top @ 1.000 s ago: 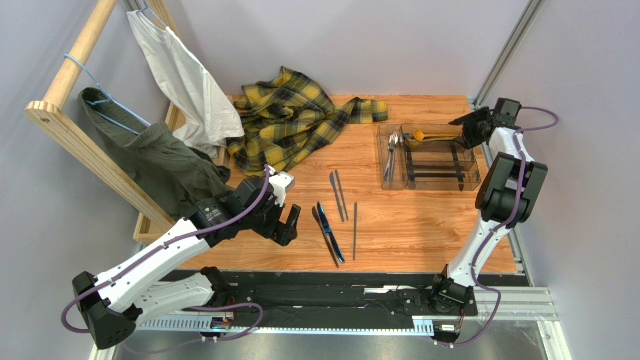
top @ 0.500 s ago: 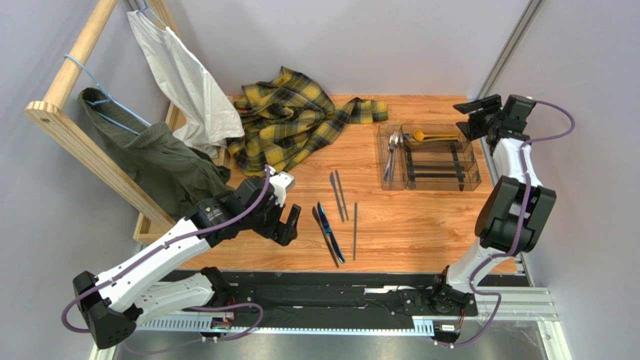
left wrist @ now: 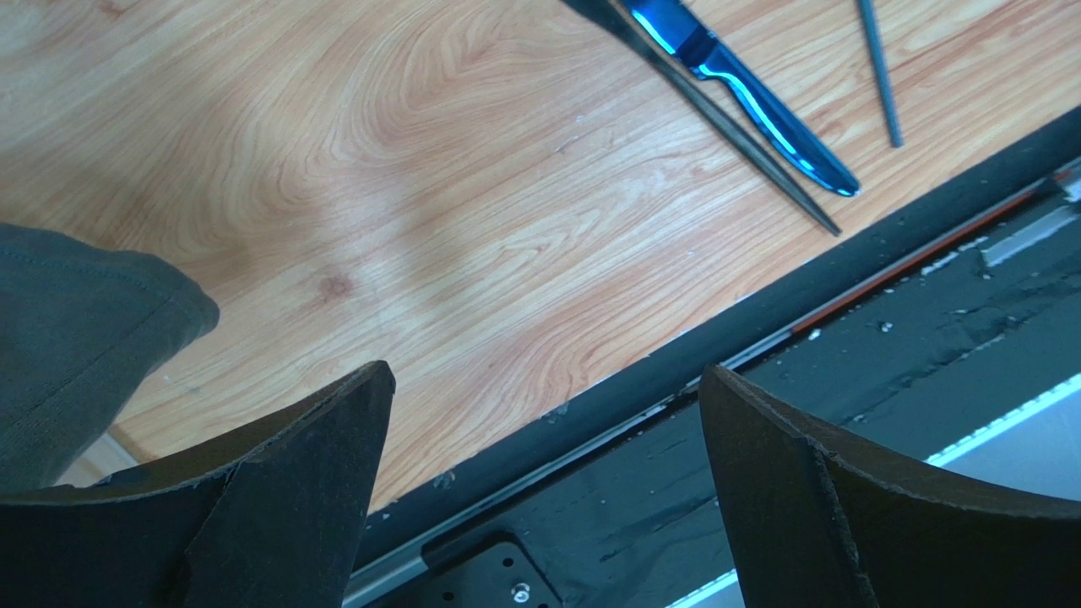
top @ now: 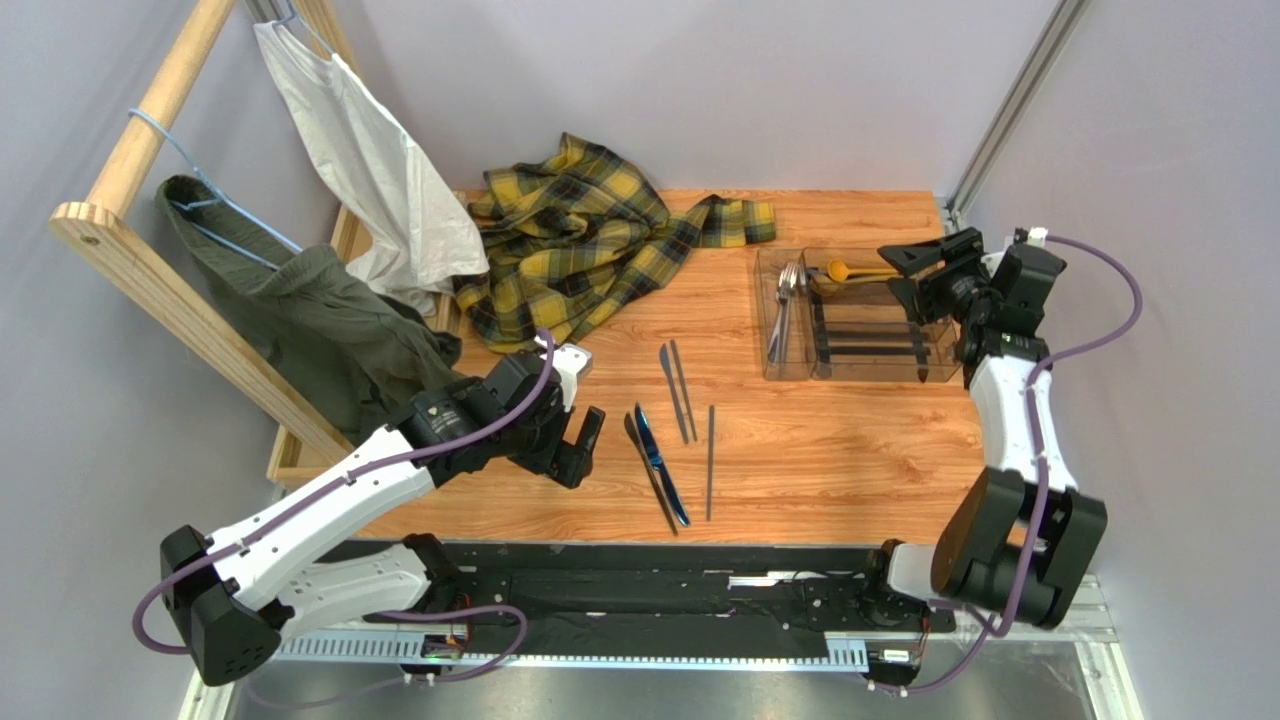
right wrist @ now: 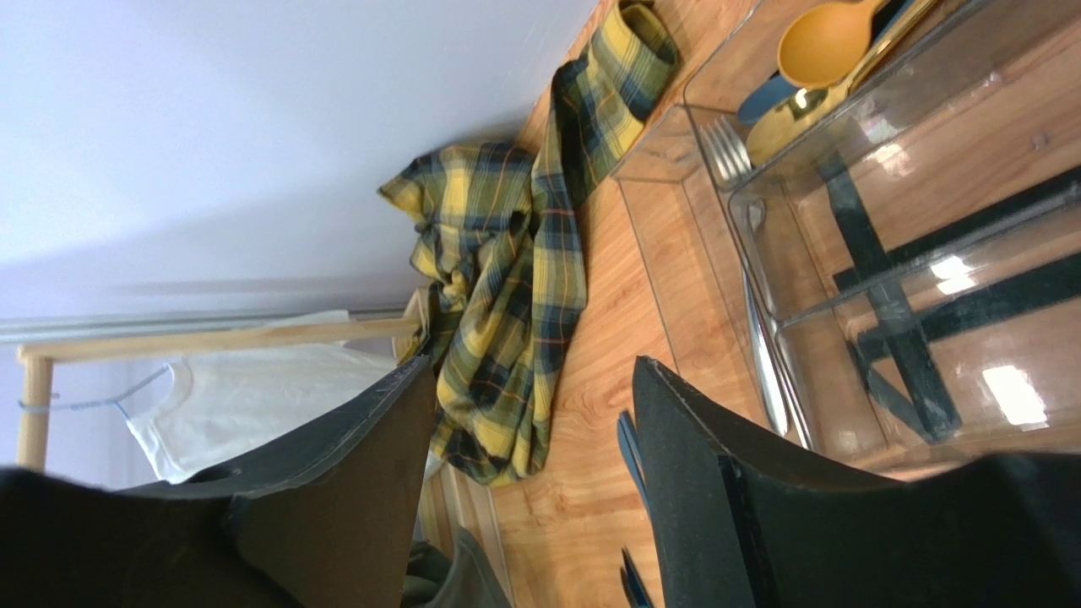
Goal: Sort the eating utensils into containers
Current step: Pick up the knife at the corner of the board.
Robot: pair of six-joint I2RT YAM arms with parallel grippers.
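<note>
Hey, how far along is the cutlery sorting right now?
Partway. Done: a gold spoon and some silver pieces lie in the clear tray. In hand: nothing. The right gripper is open and empty by the tray, and the left gripper is open over the table near its front edge. Left: five loose pieces, namely a blue knife, a dark knife beside it, two grey pieces and a grey stick.

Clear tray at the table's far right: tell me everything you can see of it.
The clear tray is shallow, rectangular, see-through plastic, split into long compartments, with dark strips showing through its bottom. It sits flat on the wooden table, at the far right. Silver cutlery lies in its leftmost compartment; a gold spoon lies at its far end. The open right pincer hangs over its right end, apparently not touching.
</note>
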